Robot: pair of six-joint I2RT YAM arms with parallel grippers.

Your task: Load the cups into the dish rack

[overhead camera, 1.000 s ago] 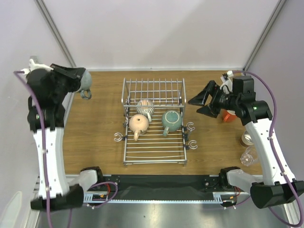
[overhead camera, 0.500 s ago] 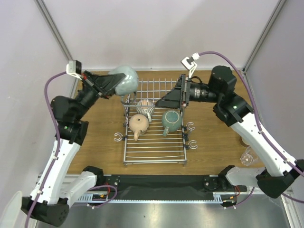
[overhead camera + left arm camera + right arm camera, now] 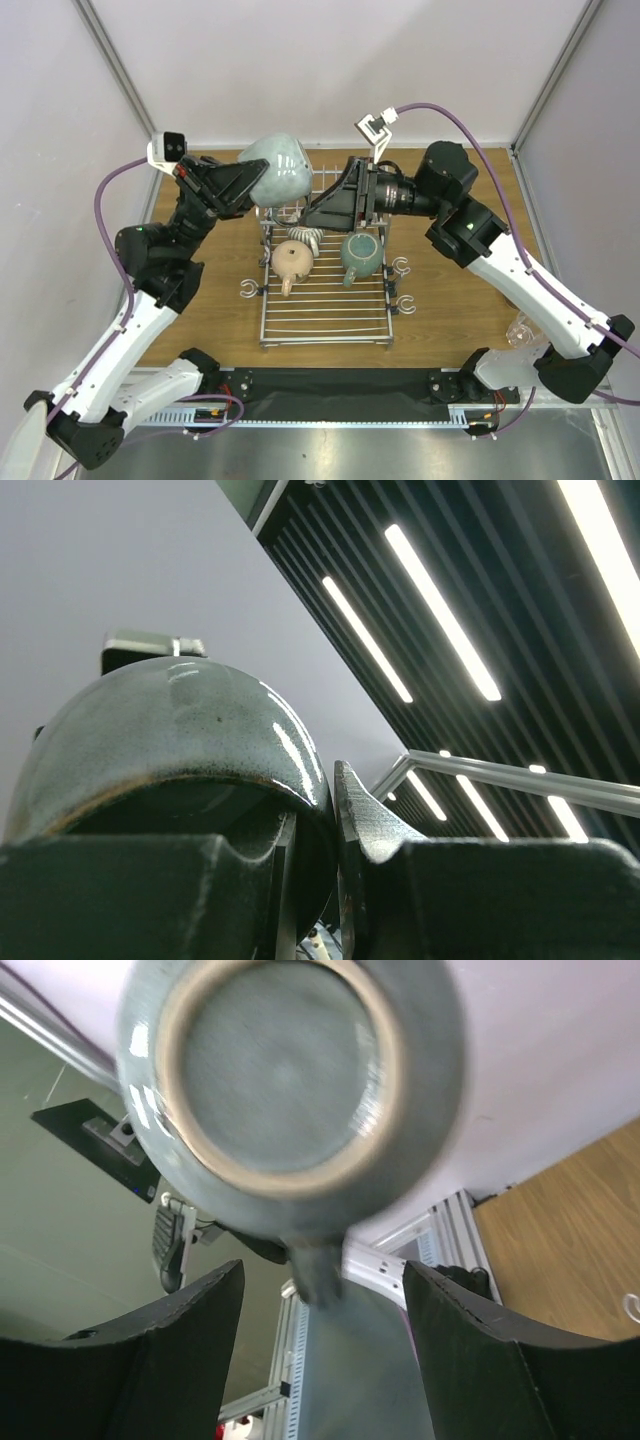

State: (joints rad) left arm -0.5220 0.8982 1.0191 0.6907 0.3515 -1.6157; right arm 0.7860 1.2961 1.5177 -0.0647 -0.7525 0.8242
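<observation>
Clamping grey-green cup (image 3: 277, 170) rim, left gripper (image 3: 250, 186) aloft, right gripper (image 3: 320, 1295) spread nearby

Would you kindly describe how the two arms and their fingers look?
The left arm and right arm have white links, black joints and a purple cable each. Their fingers are matte black and wedge-shaped.

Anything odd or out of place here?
The grey-green mug hangs in mid-air above the dish rack, pinched by its rim in the left gripper, its base turned toward the open right gripper. Nothing looks spilled or broken.
</observation>
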